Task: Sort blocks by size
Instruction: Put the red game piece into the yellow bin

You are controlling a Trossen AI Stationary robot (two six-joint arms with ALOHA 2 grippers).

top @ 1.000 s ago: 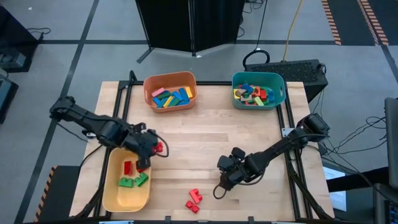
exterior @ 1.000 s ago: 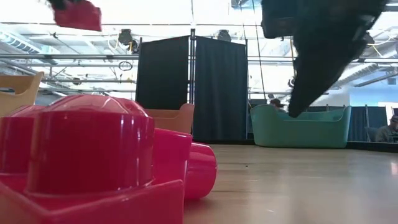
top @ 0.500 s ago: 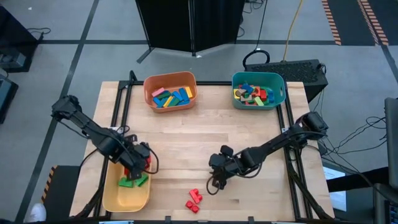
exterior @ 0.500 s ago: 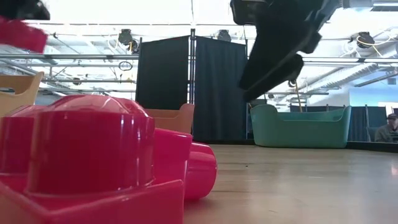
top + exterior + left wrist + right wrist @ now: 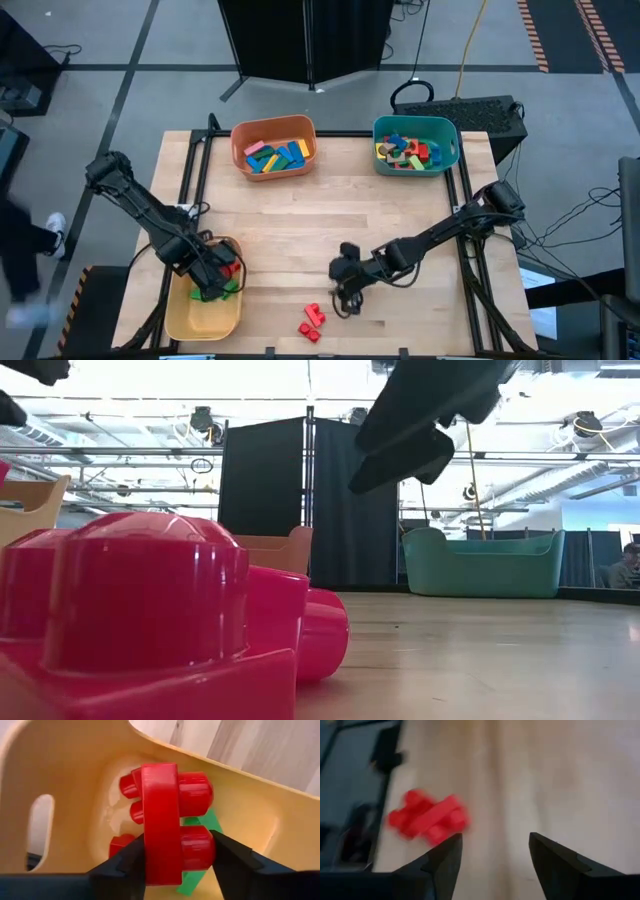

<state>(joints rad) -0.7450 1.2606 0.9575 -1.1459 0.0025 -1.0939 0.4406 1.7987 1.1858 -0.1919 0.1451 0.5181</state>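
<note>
**Release over the yellow bin, then line up on the last red bricks**

Nearest the front edge of the table, two or three red studded bricks lie loose on the wood; they fill the foreground of the low view. These look like the only blocks not yet binned. The right gripper hangs just beside them, a little farther in, with empty jaws standing apart; its wrist camera shows the red cluster ahead and off to one side, not yet between the fingers. For a clean pick it should probably centre over a single brick, turn so the jaws span its flat sides and not its studs, and descend straight, so the neighbours are not shoved away.

At the front left, the left gripper is down inside the yellow bin, its jaws clamped on a red studded brick held on edge above green blocks and another red one on the bin floor. The sensible move here is to open fully and lift straight up, keeping clear of the bin wall, so the brick drops flat and does not cling to one finger.

At the far edge, the orange bin and the teal bin hold the other sorted blocks.
</note>
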